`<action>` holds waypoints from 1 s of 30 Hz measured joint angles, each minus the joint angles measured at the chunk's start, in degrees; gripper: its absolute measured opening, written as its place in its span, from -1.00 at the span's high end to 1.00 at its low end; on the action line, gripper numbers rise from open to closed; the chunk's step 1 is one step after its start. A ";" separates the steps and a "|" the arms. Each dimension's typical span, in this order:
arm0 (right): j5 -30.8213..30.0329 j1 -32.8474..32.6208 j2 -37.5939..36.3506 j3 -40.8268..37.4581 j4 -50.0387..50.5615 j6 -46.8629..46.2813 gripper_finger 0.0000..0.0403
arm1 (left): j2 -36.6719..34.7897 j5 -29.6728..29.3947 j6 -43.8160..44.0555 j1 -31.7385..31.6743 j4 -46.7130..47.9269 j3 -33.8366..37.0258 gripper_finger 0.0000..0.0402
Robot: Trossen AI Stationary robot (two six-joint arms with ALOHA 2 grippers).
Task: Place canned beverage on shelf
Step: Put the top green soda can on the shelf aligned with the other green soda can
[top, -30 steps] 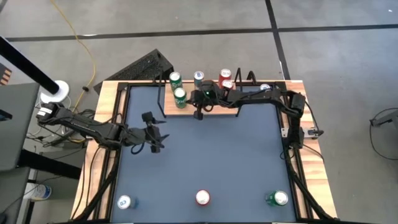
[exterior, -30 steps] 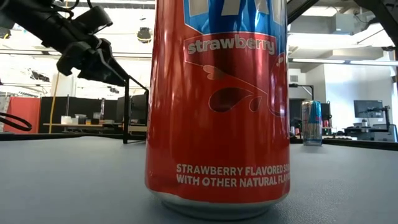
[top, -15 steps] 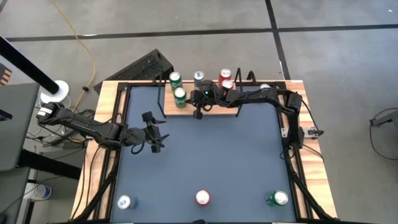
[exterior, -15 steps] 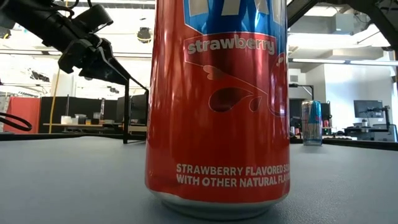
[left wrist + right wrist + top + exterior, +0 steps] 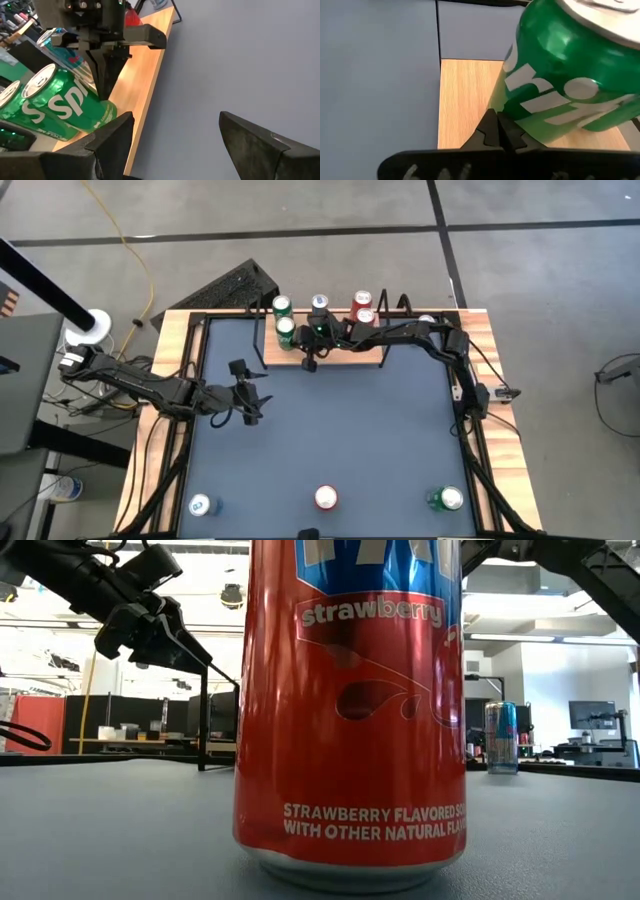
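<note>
Right gripper [image 5: 497, 131] shut, empty, tips against green can [image 5: 570, 85] on shelf [image 5: 465, 100]. Left gripper [image 5: 172, 132] open, empty, mid-table. I judge can rigid, slick, light; grasp mid-body.

Light: even, bright overhead | Glare: ceiling lights and pale windows blow out behind the strawberry can [image 5: 350, 710] | Shadows: faint on the tabletop [image 5: 340, 430] | Focus: close green can [image 5: 570, 80] slightly soft
</note>
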State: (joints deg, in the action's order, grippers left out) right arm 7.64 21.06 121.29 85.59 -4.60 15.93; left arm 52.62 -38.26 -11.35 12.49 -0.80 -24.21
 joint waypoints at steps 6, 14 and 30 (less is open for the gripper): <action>0.02 0.00 -0.29 0.26 -0.37 0.16 1.00 | 0.00 -0.05 -0.42 0.00 -0.02 0.00 -0.40; -0.02 1.21 -0.46 0.26 0.01 1.52 1.00 | 0.00 -0.07 -0.90 0.00 0.00 0.00 -0.40; -0.11 1.53 -0.52 0.26 0.72 2.32 1.00 | 0.00 -0.09 -0.90 0.00 0.00 0.00 -0.40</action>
State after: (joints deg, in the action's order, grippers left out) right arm 7.53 22.59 120.77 85.84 -3.87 18.25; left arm 52.62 -38.35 -12.25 12.49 -0.80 -24.21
